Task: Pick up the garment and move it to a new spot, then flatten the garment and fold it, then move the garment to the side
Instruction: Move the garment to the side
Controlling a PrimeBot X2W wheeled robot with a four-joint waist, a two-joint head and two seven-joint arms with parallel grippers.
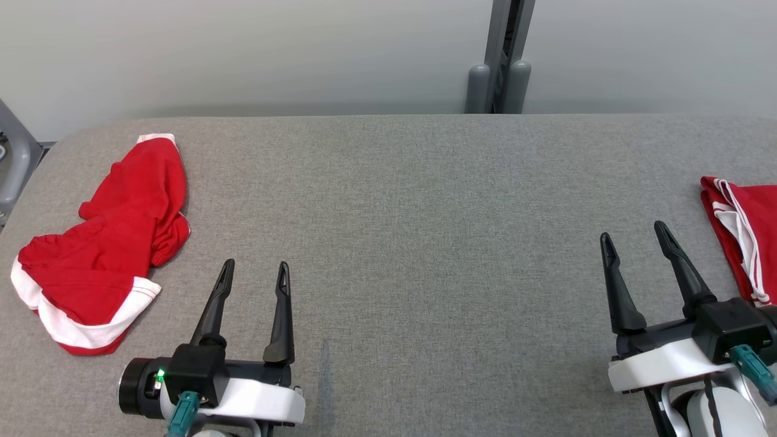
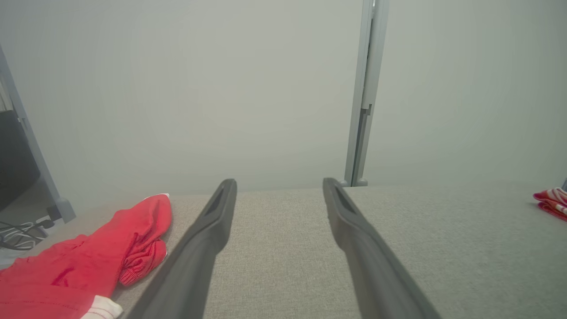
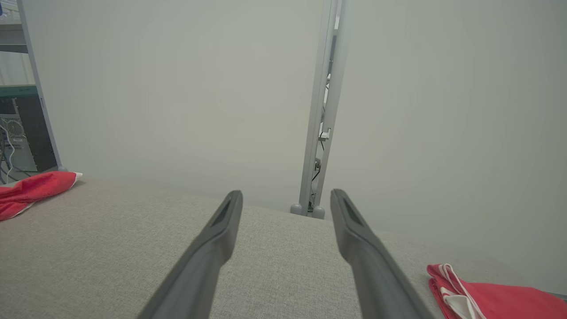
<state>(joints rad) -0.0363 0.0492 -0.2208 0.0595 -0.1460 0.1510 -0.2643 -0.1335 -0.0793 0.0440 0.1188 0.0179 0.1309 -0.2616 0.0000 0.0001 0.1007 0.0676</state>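
Observation:
A crumpled red garment (image 1: pixel 112 243) with white trim lies in a heap at the left of the grey table (image 1: pixel 425 243); the left wrist view has the garment (image 2: pixel 88 261) at its lower left, the right wrist view has it (image 3: pixel 31 190) at its far left. My left gripper (image 1: pixel 255 273) hovers open just right of the heap, nothing between its fingers (image 2: pixel 208 239). My right gripper (image 1: pixel 634 233) stands open near the table's right side, beside a second red garment (image 1: pixel 746 237) with white stripes, which lies flatter at the right edge (image 3: pixel 491 297).
A grey metal post (image 1: pixel 501 60) rises behind the table's far edge against a pale wall. A grey frame leg (image 1: pixel 15 158) stands off the table's left end, with cables (image 2: pixel 17 230) on the floor there. Bare cloth stretches between the two grippers.

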